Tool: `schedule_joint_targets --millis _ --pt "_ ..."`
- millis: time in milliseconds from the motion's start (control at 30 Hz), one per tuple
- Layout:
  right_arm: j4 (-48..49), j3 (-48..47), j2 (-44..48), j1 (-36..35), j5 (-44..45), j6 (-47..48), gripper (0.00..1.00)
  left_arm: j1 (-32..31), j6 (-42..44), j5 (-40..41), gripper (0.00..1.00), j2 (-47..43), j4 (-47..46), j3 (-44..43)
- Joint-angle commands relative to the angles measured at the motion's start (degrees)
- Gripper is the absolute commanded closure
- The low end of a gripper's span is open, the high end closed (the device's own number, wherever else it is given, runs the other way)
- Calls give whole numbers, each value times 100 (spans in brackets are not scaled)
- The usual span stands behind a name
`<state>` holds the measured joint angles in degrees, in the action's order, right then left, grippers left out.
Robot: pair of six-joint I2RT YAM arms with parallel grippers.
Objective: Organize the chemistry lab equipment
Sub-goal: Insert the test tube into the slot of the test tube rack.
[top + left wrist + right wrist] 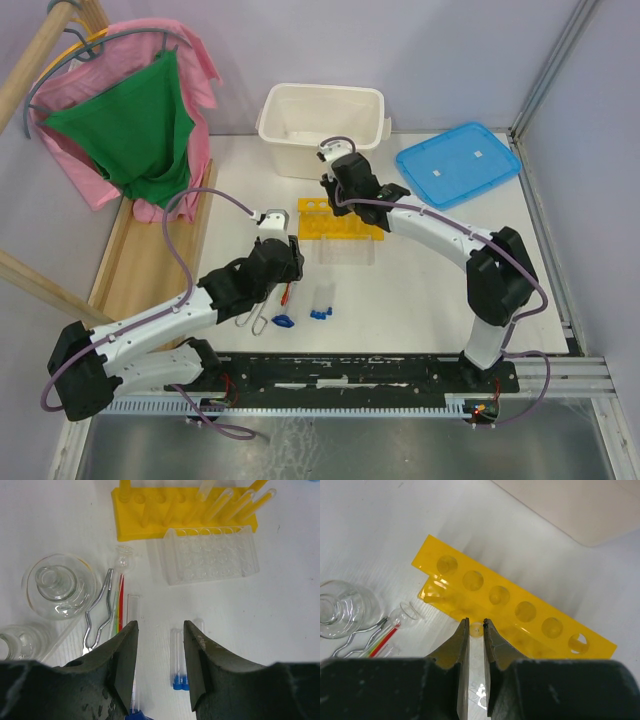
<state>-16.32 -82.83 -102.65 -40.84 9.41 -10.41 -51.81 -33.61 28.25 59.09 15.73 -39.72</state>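
The left arm's jaws (160,630) stand partly open with nothing between them, low over the desk (280,630). Just beside their right tip lie a few small tubes with blue caps (180,665). To the left lie the metal tongs (97,610) and the thin red rod (121,597), side by side, with a glass flask (59,585) beyond them. The right arm's jaws (476,622) are narrow, pinching what looks like a clear tube (476,629) above the near edge of the yellow rack (512,605). The rack rests mid-desk, in front of the white tub (320,115).
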Motion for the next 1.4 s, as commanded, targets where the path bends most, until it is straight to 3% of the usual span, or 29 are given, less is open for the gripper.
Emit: schedule_joint_targets --millis 0,267,433,633,933,1067,1367 --pt "245 -136 -113 -5 115 -32 99 38 83 -3 52 -91 -262 -36" --pt "375 5 -242 -4 85 -91 97 43 45 -39 49 -81 -271 -3" --pt "443 123 -136 -6 126 -151 74 42 14 -92 45 -48 -262 21" --pt "495 463 407 -6 261 -174 66 44 -64 -241 44 -24 -270 51" --pt "79 1077 1851 -5 636 -344 64 24 -91 -741 51 299 -283 11" --pt "-650 1309 2664 -7 1253 -558 64 -78 -143 -975 55 536 -382 1" --pt "-1857 2292 4069 -4 1881 -1251 64 -1163 -318 -611 57 1369 -389 -424"
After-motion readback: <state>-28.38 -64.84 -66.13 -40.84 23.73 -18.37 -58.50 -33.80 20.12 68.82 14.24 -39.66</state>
